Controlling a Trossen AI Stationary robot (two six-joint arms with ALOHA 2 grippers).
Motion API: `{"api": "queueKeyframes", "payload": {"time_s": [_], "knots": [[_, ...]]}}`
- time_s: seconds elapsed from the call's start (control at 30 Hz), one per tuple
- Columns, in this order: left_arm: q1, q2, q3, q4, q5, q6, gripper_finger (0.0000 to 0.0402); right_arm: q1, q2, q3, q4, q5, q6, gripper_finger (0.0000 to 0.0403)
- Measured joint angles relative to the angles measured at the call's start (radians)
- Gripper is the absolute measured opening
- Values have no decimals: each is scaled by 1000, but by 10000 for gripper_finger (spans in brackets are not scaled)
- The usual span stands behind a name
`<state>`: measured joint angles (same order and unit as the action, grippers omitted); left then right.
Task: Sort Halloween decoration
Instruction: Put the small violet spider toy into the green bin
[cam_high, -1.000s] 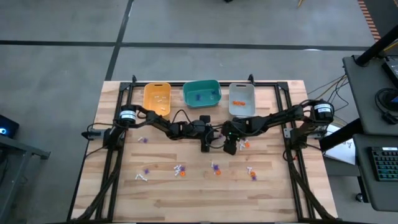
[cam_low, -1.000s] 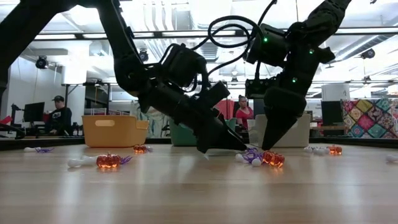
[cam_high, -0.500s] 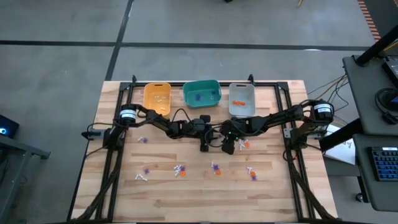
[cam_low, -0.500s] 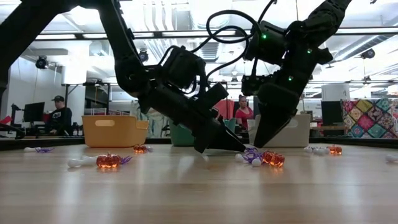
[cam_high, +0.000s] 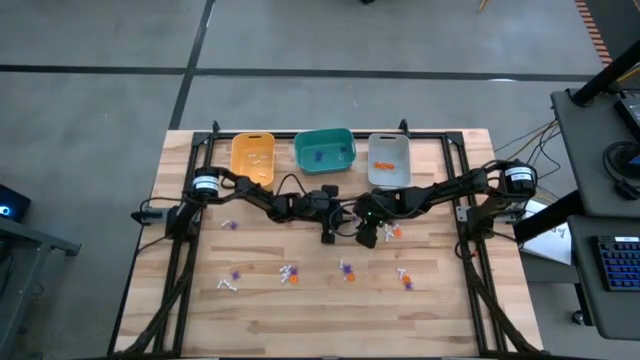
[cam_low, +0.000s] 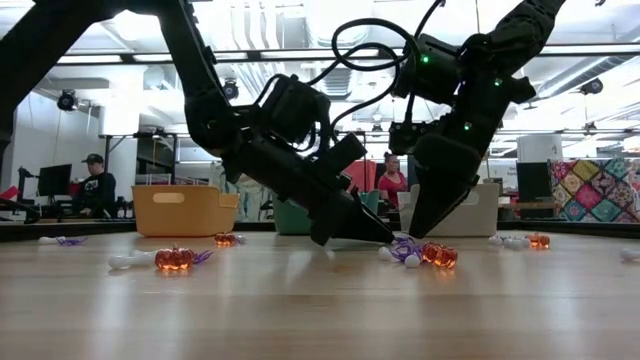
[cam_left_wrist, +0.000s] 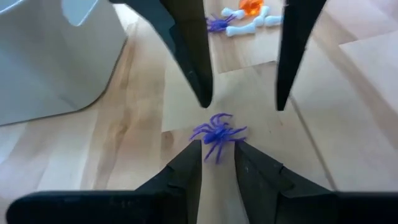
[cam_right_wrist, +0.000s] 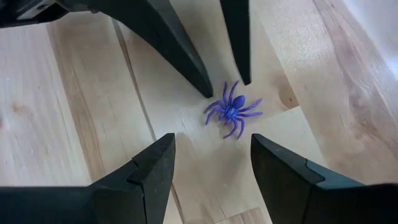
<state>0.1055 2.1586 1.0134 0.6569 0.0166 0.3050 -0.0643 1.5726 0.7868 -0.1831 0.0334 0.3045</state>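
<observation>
Evenly and brightly lit from overhead, with ceiling lights (cam_low: 300, 30) glowing white above the wooden table (cam_low: 300, 310) and casting only soft, faint shadows onto it under the dark arms. Backlit against that ceiling in the low view, so both arms read nearly as silhouettes, with the table's near edge smeared out of focus. Sharp around the purple spider (cam_right_wrist: 233, 112) in the wrist views, but blurred on the nearest dark fingers (cam_left_wrist: 186, 180) below it.

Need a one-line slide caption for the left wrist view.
Left end effector closing around a purple spider on the table, right end effector open opposite.
</observation>
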Motion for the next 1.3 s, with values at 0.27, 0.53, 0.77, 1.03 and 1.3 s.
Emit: {"api": "queueKeyframes", "payload": {"time_s": [0.27,0.53,0.77,1.03,1.3], "knots": [[1,0,1,19,28,-30,78,-2,0,0,-49,2,44,199],[10,0,1,24,28,-30,77,-2,0,0,-84,42,26,199],[14,0,1,47,28,-33,77,-2,0,0,-71,47,18,199],[15,0,0,53,28,2,116,-2,0,0,-65,48,18,199],[24,0,-1,53,29,5,141,-2,0,0,-53,47,19,199]]}}
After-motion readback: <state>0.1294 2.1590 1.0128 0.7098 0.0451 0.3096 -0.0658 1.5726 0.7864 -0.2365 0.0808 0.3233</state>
